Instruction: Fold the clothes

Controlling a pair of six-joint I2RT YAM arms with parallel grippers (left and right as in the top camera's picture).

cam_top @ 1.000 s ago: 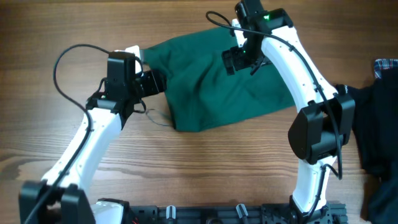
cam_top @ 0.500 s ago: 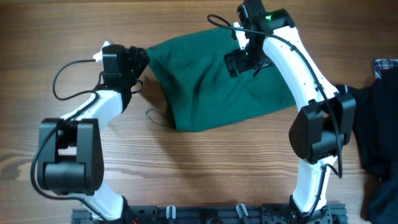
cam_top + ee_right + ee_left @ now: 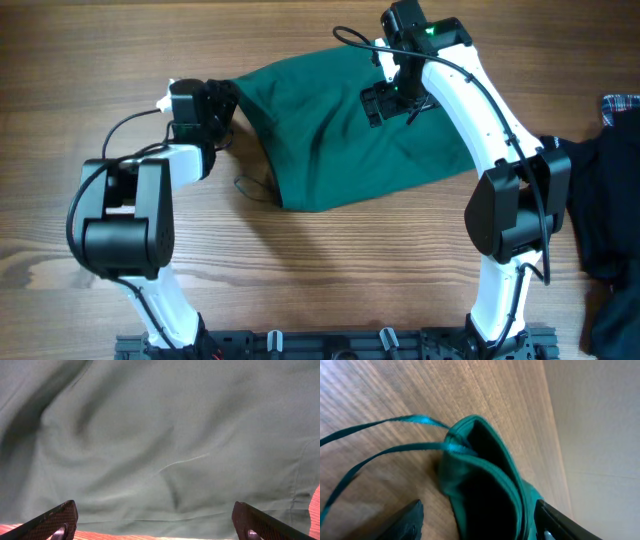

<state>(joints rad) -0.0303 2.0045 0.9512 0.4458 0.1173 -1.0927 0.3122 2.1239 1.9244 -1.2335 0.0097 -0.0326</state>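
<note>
Since a second ago the left gripper (image 3: pixel 482 522) has been drawn back to the corner of the clothes (image 3: pixel 340 130), which lies between its parted jaws, not yet pinched. Both layers should be caught, and the cords (image 3: pixel 380 452) ahead left free. Farther off, the right gripper (image 3: pixel 160 527) is held wide open, empty, above them. No writing can be read.

Wears white tubular shells on left arm (image 3: pixel 185 160) and right arm (image 3: pixel 470 100), with rounded black joint housings. Trails thin black cables in loops along each. Glows green atop the right wrist. Ends in black wedge-shaped fingertips (image 3: pixel 55 521).
</note>
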